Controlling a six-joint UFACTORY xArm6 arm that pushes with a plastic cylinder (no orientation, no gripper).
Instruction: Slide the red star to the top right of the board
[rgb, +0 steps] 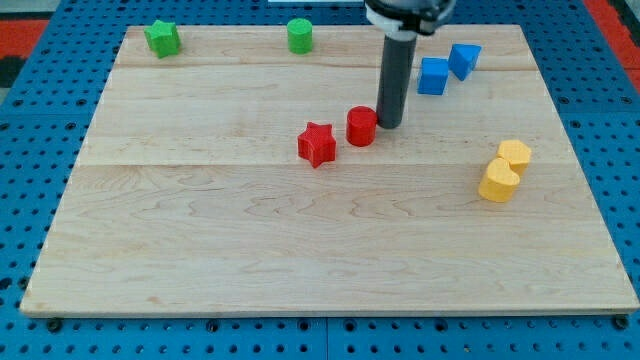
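My tip (388, 125), a bare rod without fingers, rests beside the red cylinder block (361, 127), the red star-shaped block (317, 144) lying beyond toward the wooden board's (300, 250) left edge.

The pale wooden board (330, 250) shows smooth planks with fine grain and a matt finish. At twelve o'clock of its centre, the red plastic star block (317, 144) looks matt and solid. The dark rod's tip (387, 125) has a dull sheen.

Straight dark cylindrical rod (392, 75), black-and-white mount above.
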